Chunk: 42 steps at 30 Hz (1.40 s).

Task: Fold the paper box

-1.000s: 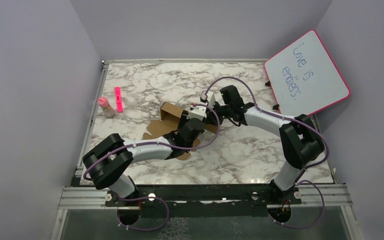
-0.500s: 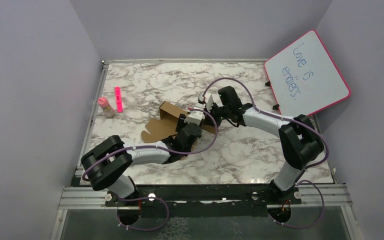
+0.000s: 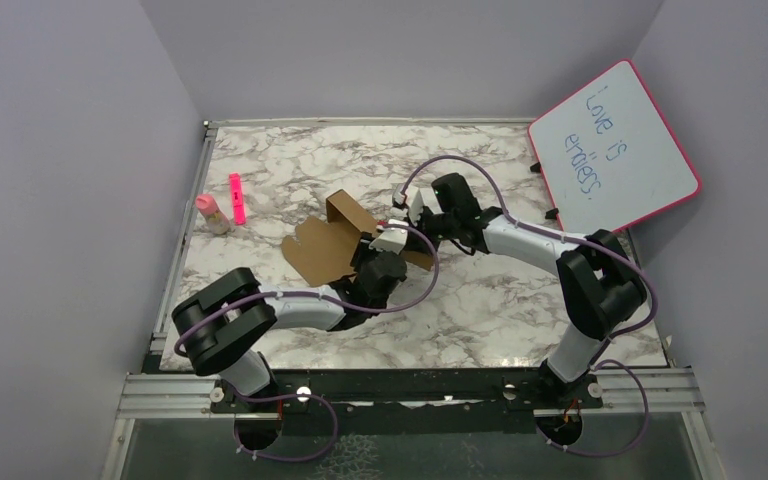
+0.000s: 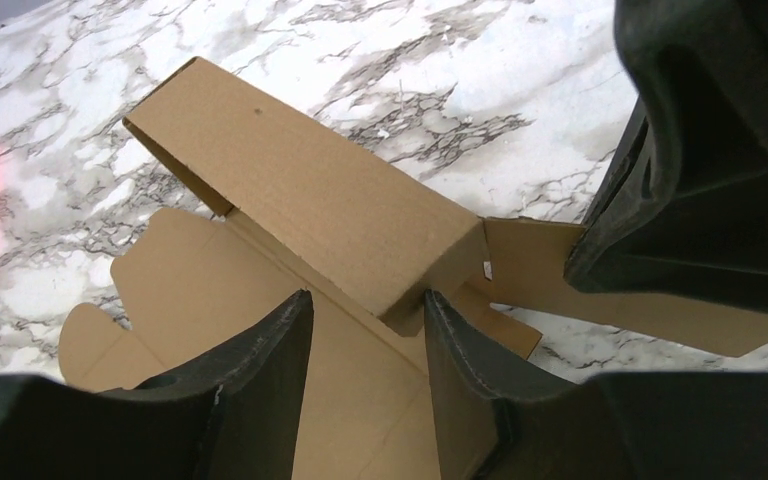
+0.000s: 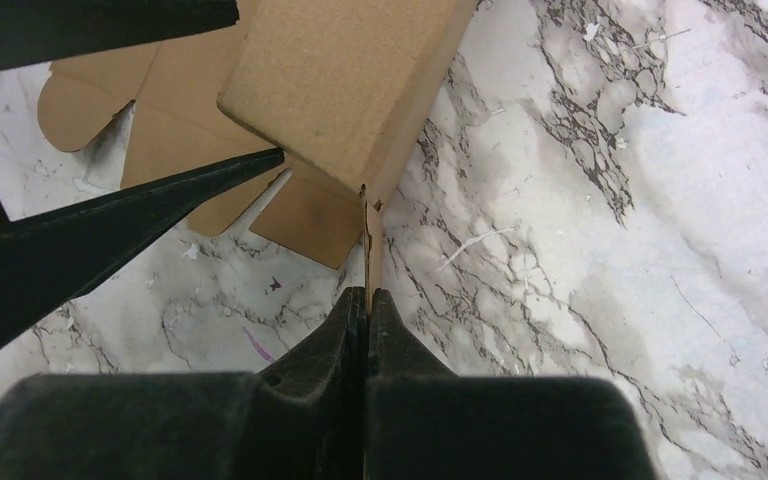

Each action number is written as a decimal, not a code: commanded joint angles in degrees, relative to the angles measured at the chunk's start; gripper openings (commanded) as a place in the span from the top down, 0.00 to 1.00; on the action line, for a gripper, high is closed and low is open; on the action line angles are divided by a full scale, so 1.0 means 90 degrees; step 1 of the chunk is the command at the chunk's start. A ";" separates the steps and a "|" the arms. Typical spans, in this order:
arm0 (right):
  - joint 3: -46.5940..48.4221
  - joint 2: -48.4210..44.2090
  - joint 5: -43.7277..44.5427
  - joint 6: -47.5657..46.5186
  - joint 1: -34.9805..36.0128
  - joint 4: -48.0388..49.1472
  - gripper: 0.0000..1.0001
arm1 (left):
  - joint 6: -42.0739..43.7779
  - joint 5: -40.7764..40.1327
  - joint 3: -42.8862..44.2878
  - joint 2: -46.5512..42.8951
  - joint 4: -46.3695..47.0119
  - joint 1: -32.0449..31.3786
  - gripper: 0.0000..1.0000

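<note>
Both claws engaged: right claw [image 5: 365, 297] pinches the paper box [image 3: 315, 250] by its 3 o'clock flap [image 5: 373, 240]; spread left claw [image 4: 365, 310] is beside the raised wall [image 4: 330, 200].

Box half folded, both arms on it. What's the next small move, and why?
Probably draw the left gripper back from the raised wall's end: its jaws stand apart at that end of the paper box, clamping nothing, while the right gripper pinches a side flap.

The paper box [image 3: 322, 248] lies mid-bench [image 3: 480, 310], with the left claw [image 4: 368, 330] on its near side and the right claw [image 5: 365, 300] on its right. The marker [image 3: 237, 198] and bottle [image 3: 210, 212] are at the left edge, the whiteboard [image 3: 615, 150] at the far right.
</note>
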 commanded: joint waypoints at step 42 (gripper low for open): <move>0.0120 -0.0192 0.0049 0.0135 0.0080 -0.0218 0.98 | -0.0535 0.2327 -0.2214 0.0393 0.3627 0.0265 0.07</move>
